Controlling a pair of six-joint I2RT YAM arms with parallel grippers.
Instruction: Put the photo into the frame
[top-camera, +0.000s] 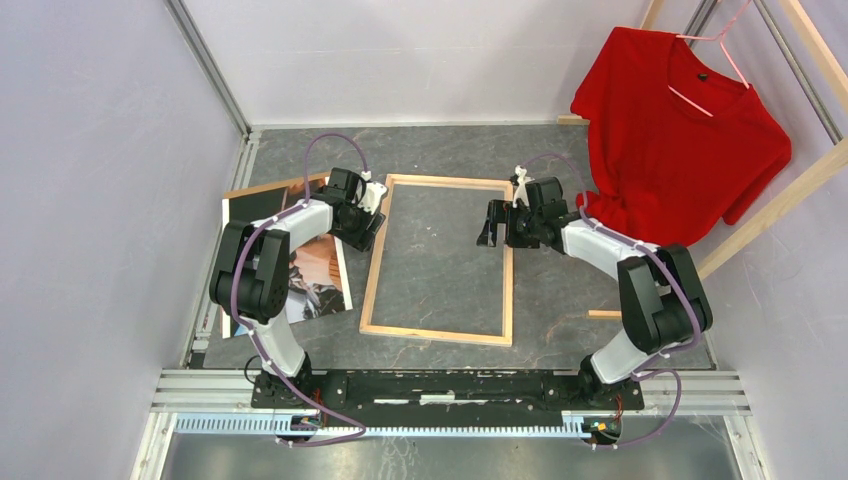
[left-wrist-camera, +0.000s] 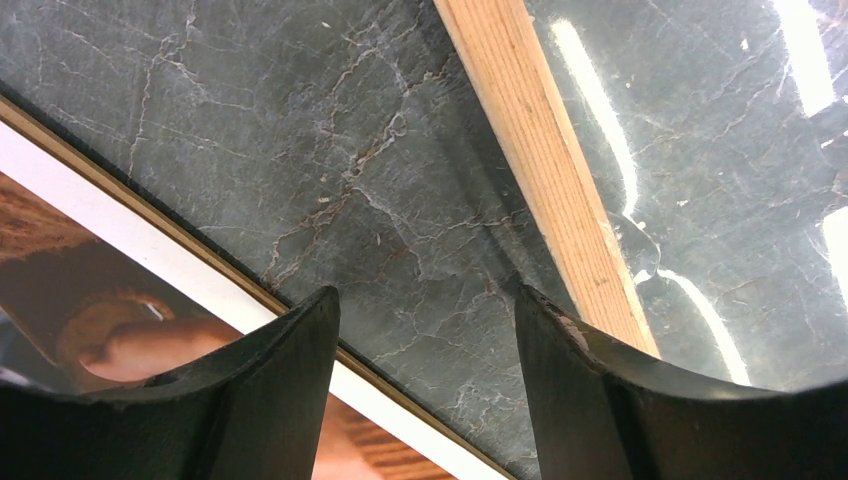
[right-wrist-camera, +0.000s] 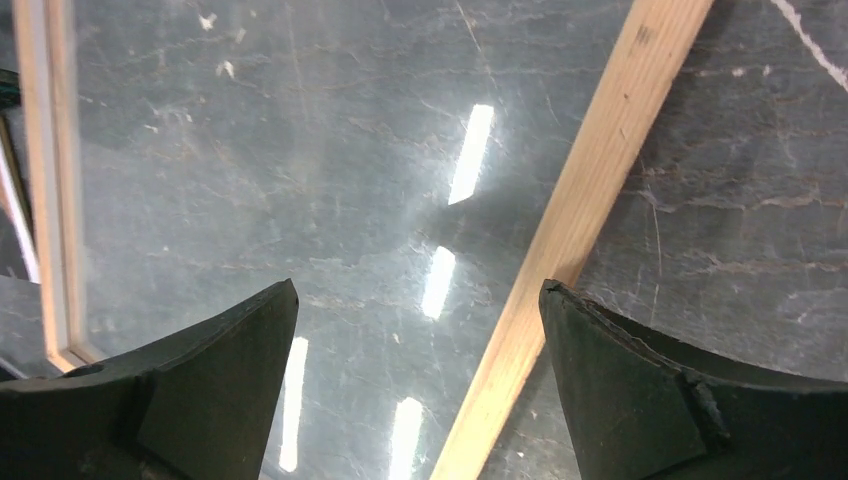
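**Top external view.** The frame (top-camera: 435, 334) lies flat on the tabletop (top-camera: 560, 300) with its bare-wood reverse up and its opening holding only a clear pane. The photo (top-camera: 322, 288) lies print-up just beside the frame's left rail, wholly outside it and partly under the left arm. A brown hardboard sheet (top-camera: 268, 188) shows at the photo's far edge. The left tool (top-camera: 364, 224) hovers at the frame's left rail, near the rail's middle. The right tool (top-camera: 492, 222) hovers just inside the frame's right rail.

**Left wrist view.** The left tool (left-wrist-camera: 425, 395) is released and holds nothing; only bare tabletop shows between its fingers. The frame's rail (left-wrist-camera: 545, 170) runs on one side and the photo's white border (left-wrist-camera: 120, 235) on the other.

**Right wrist view.** The right tool (right-wrist-camera: 420, 395) is spread wide and empty above the frame's right rail (right-wrist-camera: 590, 200).

**Progress.** Insertion has not begun. The photo has yet to be grasped, carried over the frame and seated within the rails, and the backing presumably follows.
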